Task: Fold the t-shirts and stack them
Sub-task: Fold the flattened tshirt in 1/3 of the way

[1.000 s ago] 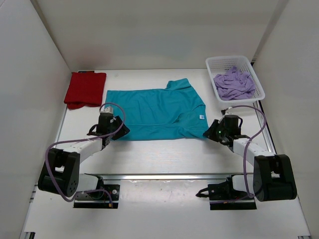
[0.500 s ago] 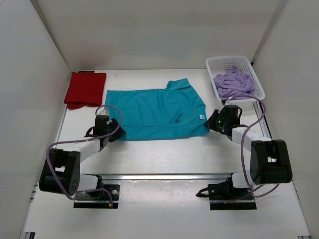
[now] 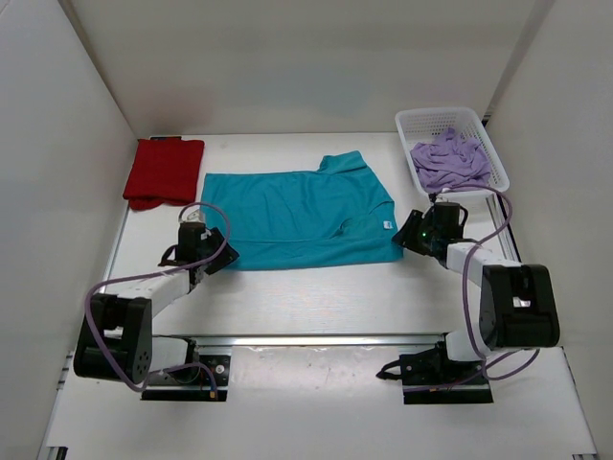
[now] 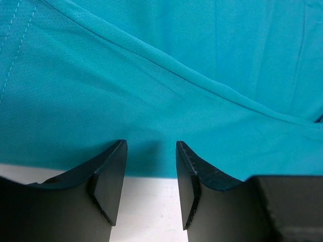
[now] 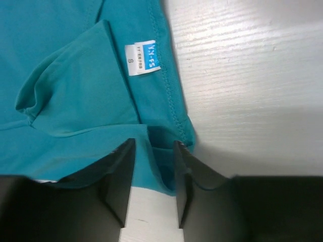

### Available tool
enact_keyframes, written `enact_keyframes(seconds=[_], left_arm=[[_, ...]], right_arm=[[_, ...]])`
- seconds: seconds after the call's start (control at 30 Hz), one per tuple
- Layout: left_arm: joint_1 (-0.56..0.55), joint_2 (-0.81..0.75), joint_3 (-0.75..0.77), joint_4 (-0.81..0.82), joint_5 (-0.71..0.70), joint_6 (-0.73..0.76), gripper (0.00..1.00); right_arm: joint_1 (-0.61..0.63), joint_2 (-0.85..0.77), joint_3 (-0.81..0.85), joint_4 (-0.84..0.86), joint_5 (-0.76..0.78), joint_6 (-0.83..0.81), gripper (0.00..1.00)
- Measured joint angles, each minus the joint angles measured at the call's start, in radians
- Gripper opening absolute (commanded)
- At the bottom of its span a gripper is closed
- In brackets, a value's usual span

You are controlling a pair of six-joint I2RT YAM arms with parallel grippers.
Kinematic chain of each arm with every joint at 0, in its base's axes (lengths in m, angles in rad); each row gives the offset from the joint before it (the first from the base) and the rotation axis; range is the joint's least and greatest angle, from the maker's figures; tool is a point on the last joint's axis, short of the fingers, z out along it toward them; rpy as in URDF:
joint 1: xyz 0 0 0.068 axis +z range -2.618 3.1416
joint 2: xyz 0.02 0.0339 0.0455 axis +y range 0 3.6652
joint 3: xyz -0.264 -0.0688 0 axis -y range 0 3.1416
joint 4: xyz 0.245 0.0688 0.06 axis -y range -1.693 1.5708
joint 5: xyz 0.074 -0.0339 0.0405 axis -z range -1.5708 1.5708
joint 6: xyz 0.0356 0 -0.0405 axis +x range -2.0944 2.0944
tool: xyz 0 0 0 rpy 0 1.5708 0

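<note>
top view: the red t-shirt (image 3: 163, 171) lies folded to a compact rectangle just off the teal t-shirt's (image 3: 297, 216) left end, so one garment looks done. the teal t-shirt is spread flat mid-table (image 3: 316, 297), not yet fully folded. the lavender t-shirt (image 3: 450, 163) is a crumpled heap in the white basket (image 3: 436, 113) beyond the teal shirt's far right corner, untouched. nothing is stacked yet, so i judge the task about a third along. the left gripper (image 3: 216, 259) sits at the teal shirt's near left corner and the right gripper (image 3: 410, 240) at its near right corner. bare table runs along the shirt's near edge and far edge, giving room to fold either way. the red shirt and the basket crowd its two ends.

left wrist view: the fingers (image 4: 113, 171) stand apart over the teal shirt's near hem. cloth lies just ahead of the tips and white table shows in the gap below. this pincer is open and pinches nothing.

right wrist view: the fingers (image 5: 123, 171) are parted with the teal shirt's corner hem lying in the gap, not squeezed. this pincer is open too. the white tag (image 5: 142, 56) sits just inside the shirt's side edge, with a loose fold of cloth beside it. past that edge is only bare table.
</note>
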Motion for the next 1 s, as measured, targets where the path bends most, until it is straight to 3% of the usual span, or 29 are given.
enact_keyframes(seconds=[0.1,0.2,0.27,0.33,0.37,0.4,0.53,0.63,0.8,1.0], left_arm=[[-0.025,-0.056,-0.001,-0.034,-0.006,0.001,0.56],[-0.076,-0.129,0.001,-0.060,-0.019,-0.001,0.56],[-0.116,-0.150,0.015,-0.067,-0.029,-0.007,0.56],[-0.165,-0.145,0.038,-0.063,-0.039,-0.015,0.56],[-0.192,-0.134,0.049,-0.055,-0.042,-0.019,0.55],[-0.216,-0.119,0.059,-0.047,-0.043,-0.026,0.55],[-0.301,-0.032,0.083,0.006,-0.043,-0.050,0.55],[-0.338,0.009,0.083,0.023,-0.043,-0.066,0.55],[-0.374,0.019,0.073,0.072,-0.043,-0.085,0.55],[-0.383,0.013,0.019,0.105,-0.040,-0.101,0.55]], right_arm=[[0.015,-0.069,0.004,-0.040,0.029,-0.005,0.41],[0.055,-0.143,0.037,-0.081,0.076,-0.012,0.37],[0.105,-0.165,0.087,-0.100,0.105,-0.016,0.21],[0.156,-0.158,0.131,-0.093,0.105,-0.025,0.11],[0.183,-0.142,0.157,-0.094,0.101,-0.026,0.11],[0.208,-0.117,0.185,-0.093,0.095,-0.025,0.13],[0.306,0.043,0.309,-0.095,0.096,-0.033,0.36],[0.351,0.138,0.360,-0.100,0.094,-0.037,0.43],[0.401,0.263,0.420,-0.133,0.108,-0.037,0.43],[0.420,0.295,0.426,-0.158,0.154,-0.013,0.42]])
